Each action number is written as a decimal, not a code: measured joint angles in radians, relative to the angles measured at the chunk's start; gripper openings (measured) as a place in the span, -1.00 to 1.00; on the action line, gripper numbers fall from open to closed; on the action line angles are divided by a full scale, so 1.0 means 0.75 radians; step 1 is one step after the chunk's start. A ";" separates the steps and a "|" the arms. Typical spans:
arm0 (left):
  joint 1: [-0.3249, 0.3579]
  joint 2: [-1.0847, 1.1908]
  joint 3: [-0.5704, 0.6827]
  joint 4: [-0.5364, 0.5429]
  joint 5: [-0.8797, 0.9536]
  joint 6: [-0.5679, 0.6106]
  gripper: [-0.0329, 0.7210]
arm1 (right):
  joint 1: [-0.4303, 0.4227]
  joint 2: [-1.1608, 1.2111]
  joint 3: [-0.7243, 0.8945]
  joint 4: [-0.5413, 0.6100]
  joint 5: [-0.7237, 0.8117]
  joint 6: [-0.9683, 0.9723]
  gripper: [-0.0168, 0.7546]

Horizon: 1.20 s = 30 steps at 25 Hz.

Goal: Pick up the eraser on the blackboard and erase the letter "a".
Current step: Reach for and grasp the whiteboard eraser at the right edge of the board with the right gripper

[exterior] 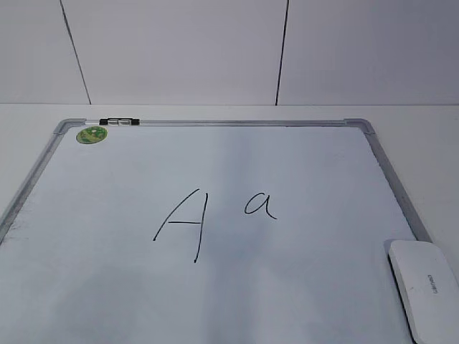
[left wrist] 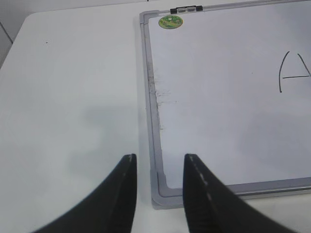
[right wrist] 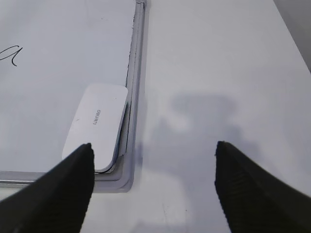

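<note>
The blackboard (exterior: 215,287) is a white board with a grey frame lying flat on the table. It also shows in the left wrist view (left wrist: 218,121) and the right wrist view (right wrist: 58,87). The small letter "a" (exterior: 260,205) sits right of the tall "A" (exterior: 183,225); part of it shows in the right wrist view (right wrist: 10,54). The white eraser (exterior: 424,287) lies at the board's near right corner, also in the right wrist view (right wrist: 96,126). My right gripper (right wrist: 153,150) is open wide, above the table just right of the eraser. My left gripper (left wrist: 159,160) is open over the board's near left corner. Neither gripper shows in the exterior view.
A round green sticker (exterior: 92,134) and a black clip (exterior: 119,122) sit at the board's far left corner. The white table (left wrist: 68,97) extends left of the board, and also right of it (right wrist: 218,73). A white wall stands behind.
</note>
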 joint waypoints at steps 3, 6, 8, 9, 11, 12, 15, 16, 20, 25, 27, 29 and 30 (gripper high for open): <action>0.000 0.000 0.000 0.000 0.000 0.000 -0.26 | 0.000 0.000 0.000 0.000 0.000 0.000 0.58; 0.000 0.000 0.000 0.000 0.000 0.000 -0.26 | 0.014 0.000 0.000 0.000 0.000 0.000 0.58; 0.000 0.000 0.000 0.000 0.000 0.000 -0.26 | 0.039 0.000 0.000 0.000 0.000 0.000 0.58; 0.000 0.000 0.000 0.000 0.000 0.000 -0.26 | 0.055 0.000 0.000 0.000 0.000 0.000 0.58; 0.000 0.000 0.000 0.000 0.000 0.000 -0.26 | 0.079 0.000 0.000 0.000 0.000 0.003 0.58; 0.000 0.000 0.000 0.000 0.000 0.000 -0.26 | 0.085 0.000 0.000 0.000 0.000 0.012 0.58; 0.000 0.000 0.000 -0.002 0.000 0.000 -0.26 | 0.088 0.000 -0.003 -0.003 -0.003 0.022 0.58; 0.000 0.000 0.000 -0.002 0.000 0.000 -0.26 | 0.091 0.000 -0.005 -0.003 -0.003 0.025 0.58; 0.000 0.000 0.000 -0.002 0.000 0.000 -0.26 | 0.091 0.084 -0.007 0.015 -0.003 0.057 0.58; 0.000 0.000 0.000 -0.002 0.000 0.000 -0.26 | 0.091 0.302 -0.037 0.039 0.003 0.081 0.58; 0.000 0.000 0.000 -0.002 0.000 0.000 -0.26 | 0.091 0.402 -0.068 0.039 0.003 0.093 0.58; 0.000 0.000 0.000 -0.005 0.000 0.000 -0.26 | 0.091 0.504 -0.108 0.039 -0.004 0.111 0.58; 0.000 0.000 0.000 -0.008 0.000 0.000 -0.26 | 0.091 0.545 -0.126 0.039 -0.004 0.113 0.58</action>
